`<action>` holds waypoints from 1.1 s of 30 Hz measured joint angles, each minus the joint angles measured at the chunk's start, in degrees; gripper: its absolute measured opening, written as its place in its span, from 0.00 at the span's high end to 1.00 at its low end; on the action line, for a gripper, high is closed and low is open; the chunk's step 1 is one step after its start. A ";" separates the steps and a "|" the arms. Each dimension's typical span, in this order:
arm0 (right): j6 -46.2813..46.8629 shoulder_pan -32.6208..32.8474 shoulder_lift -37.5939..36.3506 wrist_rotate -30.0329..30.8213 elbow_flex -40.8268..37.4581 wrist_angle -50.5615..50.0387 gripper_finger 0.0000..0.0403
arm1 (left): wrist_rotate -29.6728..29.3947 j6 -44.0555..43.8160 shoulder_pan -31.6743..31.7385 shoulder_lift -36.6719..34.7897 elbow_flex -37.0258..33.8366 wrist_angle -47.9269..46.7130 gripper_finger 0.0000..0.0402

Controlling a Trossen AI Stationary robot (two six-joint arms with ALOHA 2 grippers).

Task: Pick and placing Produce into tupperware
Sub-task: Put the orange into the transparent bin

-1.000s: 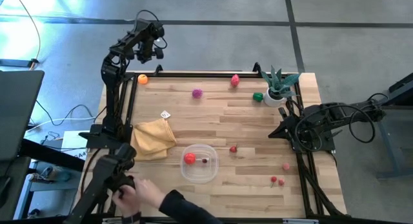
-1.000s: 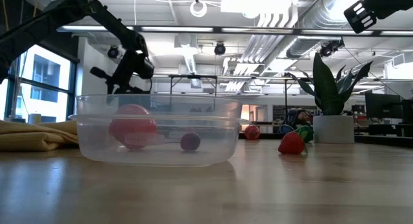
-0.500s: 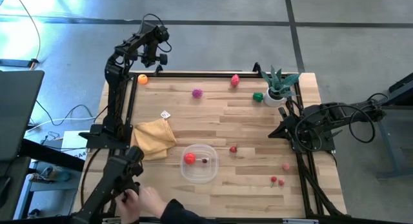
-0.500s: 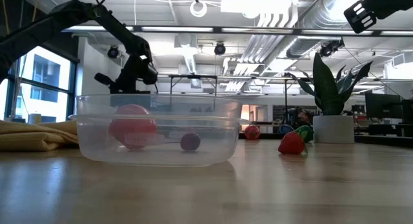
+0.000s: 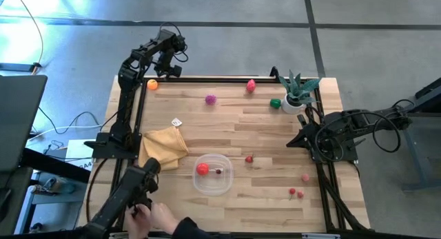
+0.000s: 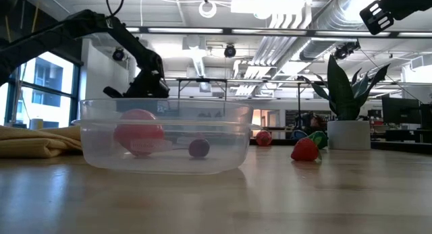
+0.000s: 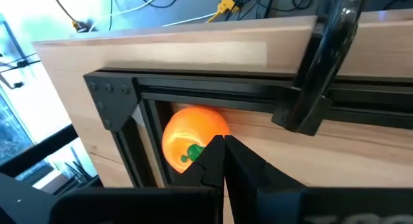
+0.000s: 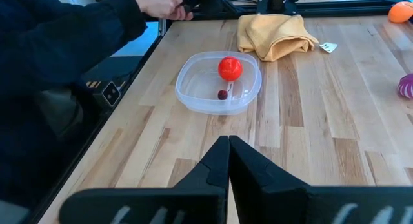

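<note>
The clear tupperware (image 5: 212, 173) stands near the table's front and holds a red fruit (image 5: 202, 169) and a small dark one (image 5: 219, 171). An orange fruit (image 5: 152, 85) lies in the far left corner, against the black frame. My left gripper (image 5: 167, 65) hangs shut above the far edge, close to the orange (image 7: 190, 137); in the left wrist view its tips (image 7: 224, 146) show just in front of the fruit. My right gripper (image 8: 228, 143) waits shut at the right edge. More produce lies about: magenta (image 5: 210, 99), pink-red (image 5: 251, 85), green (image 5: 275, 103), small red (image 5: 249, 158).
A potted plant (image 5: 300, 91) stands at the far right. A yellow cloth (image 5: 164, 148) lies left of the tupperware, with a small white tag (image 5: 177, 122) beyond it. A pink fruit (image 5: 305, 177) and red cherries (image 5: 295, 193) lie near right. A person's hand (image 5: 155, 215) works at the near left.
My left gripper has sunk toward the far left corner, shifted a little toward the table's right, and rolled about its own axis. It has stayed shut. The person's hand at the near left has shifted. The produce and the tupperware lie as before.
</note>
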 joint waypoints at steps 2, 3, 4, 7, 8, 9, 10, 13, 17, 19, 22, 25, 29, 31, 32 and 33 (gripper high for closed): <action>0.09 0.00 -0.01 0.00 -0.01 0.00 1.00 | 0.02 0.59 -0.26 0.00 -0.54 -0.02 1.00; 0.07 0.00 -0.01 0.00 0.00 0.00 1.00 | -0.17 0.93 -0.61 0.00 -0.84 0.00 1.00; 0.01 0.00 -0.01 0.00 0.00 0.00 1.00 | -0.29 1.40 -0.86 0.00 -1.19 -0.02 1.00; 0.09 0.00 0.00 0.00 0.00 0.00 1.00 | -0.32 2.53 -1.43 0.00 -1.96 0.04 1.00; 0.06 0.00 -0.02 0.00 -0.02 0.00 1.00 | -0.36 2.69 -1.73 -0.02 -2.34 -0.09 1.00; 0.00 0.00 -0.02 0.00 -0.02 0.00 1.00 | -0.15 2.73 -1.91 -0.02 -2.63 -0.06 1.00; 0.00 0.00 -0.02 0.00 0.00 0.00 1.00 | 0.27 2.71 -2.05 -0.02 -2.93 0.02 1.00; 0.07 0.00 -0.02 0.00 -0.01 0.00 1.00 | 2.68 1.26 -2.33 -0.02 -4.36 0.05 1.00; 0.06 0.00 -0.01 0.00 -0.01 0.00 1.00 | 4.12 -0.99 -2.08 0.02 -6.58 -0.01 1.00; 0.06 0.00 -0.01 0.00 -0.01 0.00 1.00 | 4.02 -3.37 -2.22 -0.07 -6.73 -0.03 1.00; 0.02 0.00 -0.02 0.00 -0.01 0.00 1.00 | 4.21 -3.74 -2.29 -0.07 -6.86 -0.02 1.00; 0.03 0.00 -0.02 0.00 -0.01 0.00 1.00 | 4.79 -3.98 -1.75 -0.09 -6.86 0.00 1.00; 0.06 0.00 -0.02 0.00 -0.01 0.00 1.00 | 5.36 -6.17 -1.24 -0.11 -7.27 -0.04 1.00; 0.00 0.00 0.00 0.00 -0.02 -0.02 1.00 | 6.41 -7.45 -0.55 -0.09 -7.30 -0.01 1.00; 0.03 0.00 -0.02 0.00 -0.01 0.00 1.00 | 7.15 -8.10 -0.37 -0.11 -7.28 0.00 1.00; 0.09 0.00 -0.02 0.00 0.00 0.00 1.00 | 7.81 -8.31 0.02 -0.11 -7.28 -0.02 1.00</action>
